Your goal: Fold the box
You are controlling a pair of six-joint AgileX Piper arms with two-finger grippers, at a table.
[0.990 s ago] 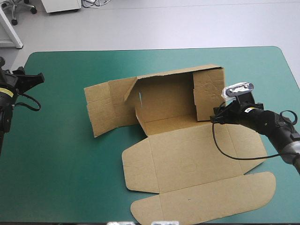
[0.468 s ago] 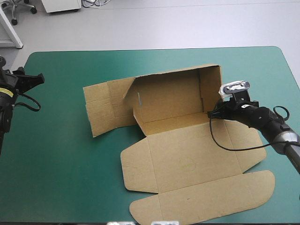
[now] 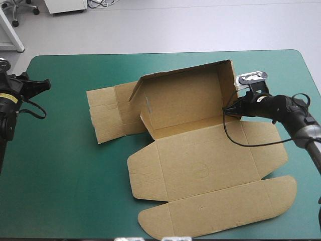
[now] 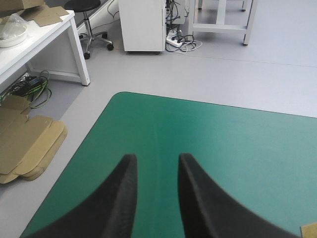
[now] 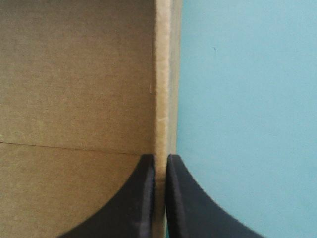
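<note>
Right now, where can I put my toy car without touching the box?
Bare table: the near-left corner, between the box and the left edge, and the far strip behind the box. Crowded: the middle and near right, where the box lies.

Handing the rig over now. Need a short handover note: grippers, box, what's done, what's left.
Left gripper: open, holding nothing, over the teal-green cover near the table's left edge, away from the box.
Right gripper: shut on the box, pinching its right side wall, which stands upright.
Done: back wall raised.
Left: left side panel and lid lie flat; no tucking visible.
</note>
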